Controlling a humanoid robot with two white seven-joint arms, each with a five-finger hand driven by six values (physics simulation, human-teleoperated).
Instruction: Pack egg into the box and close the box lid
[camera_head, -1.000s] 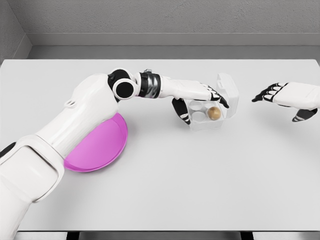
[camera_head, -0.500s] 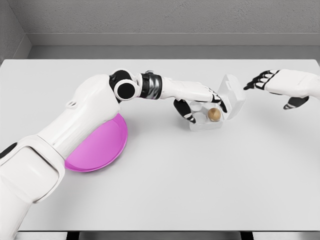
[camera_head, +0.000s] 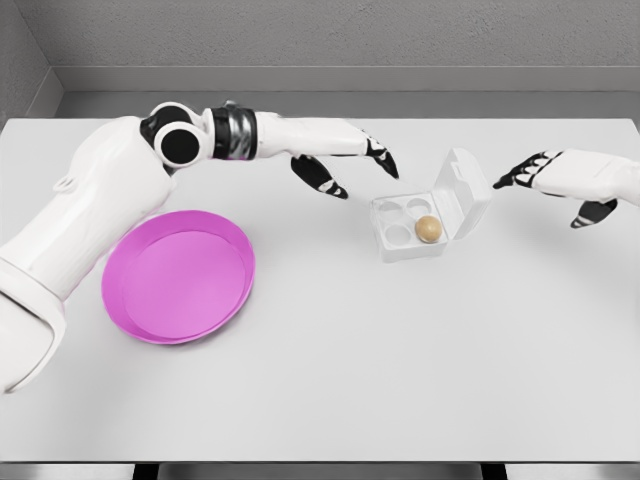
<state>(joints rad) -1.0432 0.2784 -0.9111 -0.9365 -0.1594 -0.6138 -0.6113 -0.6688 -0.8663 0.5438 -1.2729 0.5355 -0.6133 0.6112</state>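
You have the egg (camera_head: 429, 229) in the box (camera_head: 410, 231) already: it sits in the near right cup, just right of the frame's centre on the counter (camera_head: 400, 360). The lid (camera_head: 461, 195) stands open, tilted up and back on the box's right side. So packing looks done and the step in hand is closing the lid.

Your right hand (camera_head: 565, 180) is the likely tool. It hovers at the right of the frame, level with the lid and a little apart from it, palm turned down, fingers (camera_head: 520, 172) stretched out toward the lid and gripping nothing. Next you would bring those fingers behind the lid's upper edge and push it over leftward and down onto the tray; push gently, since the light box may slide.

Your left hand (camera_head: 345, 160) hangs above the counter, upper middle of the frame, clear of the box, fingers loosely spread and empty. The pink plate (camera_head: 180, 275) lies empty at the left.
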